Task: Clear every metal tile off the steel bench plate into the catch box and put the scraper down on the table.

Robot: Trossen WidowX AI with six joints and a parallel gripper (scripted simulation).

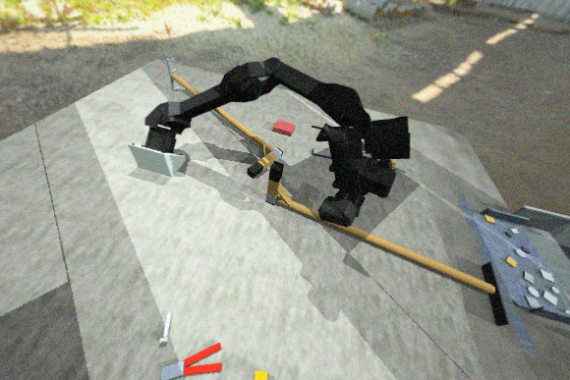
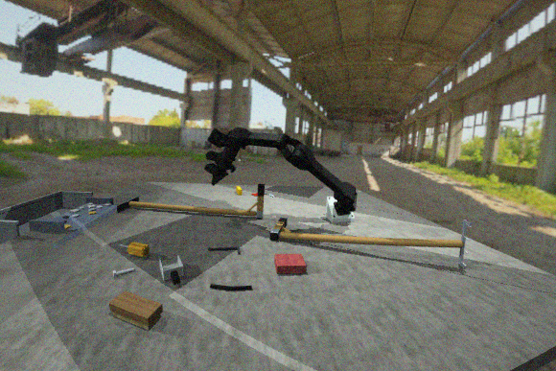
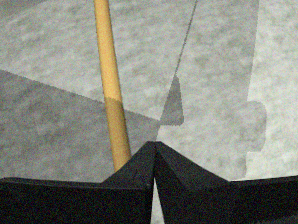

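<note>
Top view: claw hangs above the surface, pinched narrow, nothing in it. Long scraper lies below, its pole running toward four o'clock, black blade by the bench plate's near edge. From the wrist, that pole shows at eleven o'clock of the tips.

Tiles, yellow, pale and dark, lie scattered on the bench plate; catch box beyond. Second pole, hook-ended, reaches toward ten o'clock in the top view. Red block at eleven o'clock from the claw there.
</note>
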